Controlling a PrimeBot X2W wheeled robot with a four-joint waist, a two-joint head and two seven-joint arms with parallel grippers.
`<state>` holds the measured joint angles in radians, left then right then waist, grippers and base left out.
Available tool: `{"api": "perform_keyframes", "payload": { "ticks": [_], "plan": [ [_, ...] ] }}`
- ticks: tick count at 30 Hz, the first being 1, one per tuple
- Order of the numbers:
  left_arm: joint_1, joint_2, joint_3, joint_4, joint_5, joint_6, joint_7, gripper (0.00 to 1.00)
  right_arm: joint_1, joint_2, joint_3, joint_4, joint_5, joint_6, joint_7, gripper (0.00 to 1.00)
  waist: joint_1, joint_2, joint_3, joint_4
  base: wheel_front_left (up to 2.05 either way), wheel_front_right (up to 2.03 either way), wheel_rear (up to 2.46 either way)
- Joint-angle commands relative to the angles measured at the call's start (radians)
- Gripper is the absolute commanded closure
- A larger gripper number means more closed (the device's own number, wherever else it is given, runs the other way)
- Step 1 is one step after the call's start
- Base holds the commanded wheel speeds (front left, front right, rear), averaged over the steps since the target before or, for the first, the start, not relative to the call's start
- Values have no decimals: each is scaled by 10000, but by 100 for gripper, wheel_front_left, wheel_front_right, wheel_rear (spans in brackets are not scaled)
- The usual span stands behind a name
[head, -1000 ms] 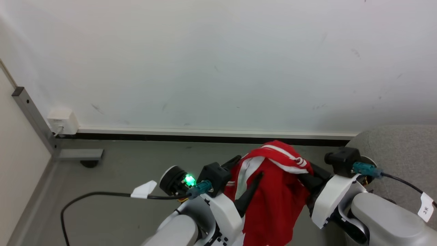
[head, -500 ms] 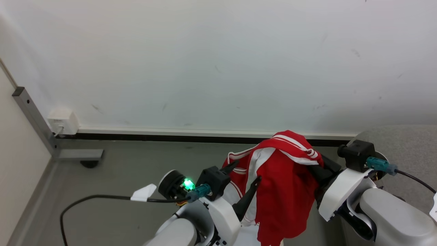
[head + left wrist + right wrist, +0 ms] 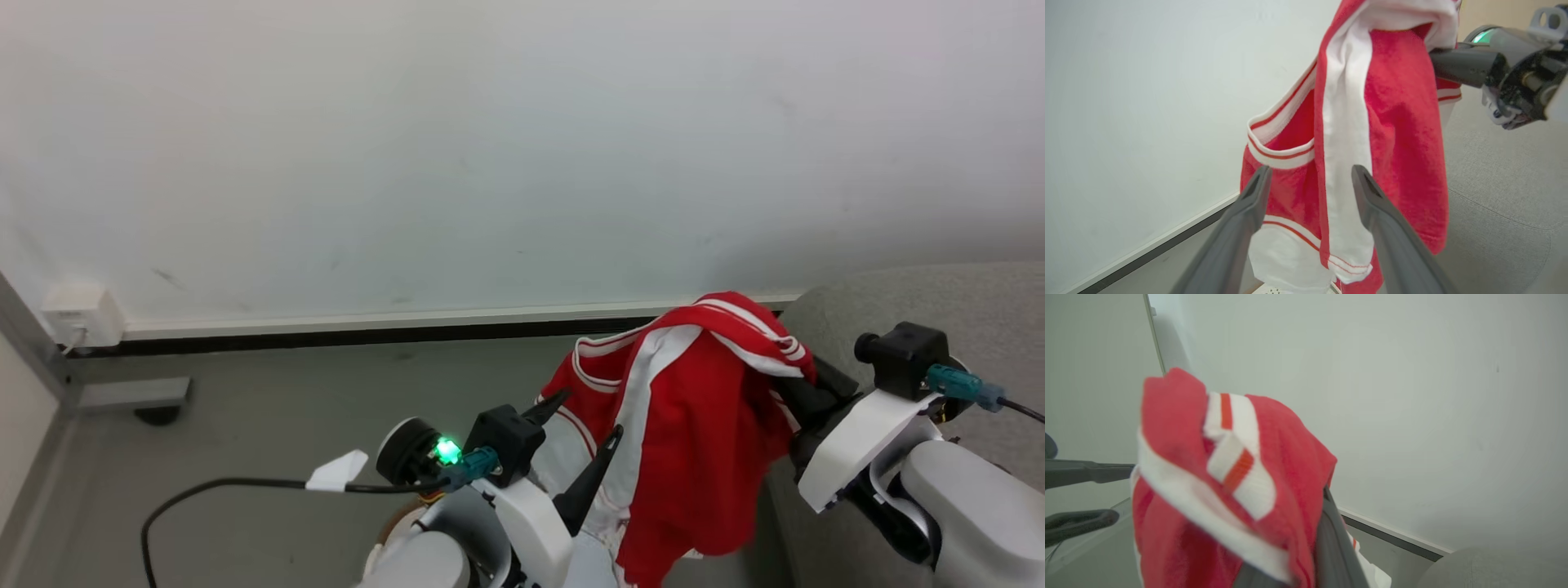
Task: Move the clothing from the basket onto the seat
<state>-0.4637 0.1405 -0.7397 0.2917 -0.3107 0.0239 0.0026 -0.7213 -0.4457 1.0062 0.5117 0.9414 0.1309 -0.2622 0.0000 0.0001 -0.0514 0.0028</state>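
The red clothing [image 3: 702, 400] with white panels and stripe trim hangs in the air, draped over my right gripper [image 3: 790, 384], which is shut on its upper fold. In the right wrist view the clothing [image 3: 1216, 477] covers only part of the fingers [image 3: 1331, 539]. My left gripper [image 3: 581, 425] stands open just left of the hanging clothing [image 3: 1392, 122], gripping nothing. The grey seat [image 3: 906, 294] lies directly right of and behind the garment. The basket is hidden below my arms, apart from a small brown curve of rim [image 3: 397, 518].
A white wall [image 3: 490, 147] with a dark skirting line [image 3: 326, 335] stands close ahead. Grey floor [image 3: 269, 425] stretches to the left, with a wall socket box [image 3: 77, 314], a metal post foot [image 3: 131, 394] and my black cable [image 3: 212, 490].
The head view has turned to the right. My right gripper has carried the clothing right and up, toward the seat; it now hangs further from the open left gripper.
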Motion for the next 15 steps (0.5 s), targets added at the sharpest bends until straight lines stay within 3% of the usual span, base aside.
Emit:
{"api": "perform_keyframes", "payload": {
  "ticks": [1, 15],
  "plan": [
    [120, 13, 21, -20, -25, 47, -46, 0, 35, -165, -175, -109, 79, -1, -39, 100, 0, -1, 109, -367, 0, 0, 0],
    [-43, -236, -206, 23, -159, 17, -292, 0, 303, -1294, -1368, -1181, -24, -1, -40, 100, 0, -1, 651, -2674, 0, 0, 0]
  ]
}}
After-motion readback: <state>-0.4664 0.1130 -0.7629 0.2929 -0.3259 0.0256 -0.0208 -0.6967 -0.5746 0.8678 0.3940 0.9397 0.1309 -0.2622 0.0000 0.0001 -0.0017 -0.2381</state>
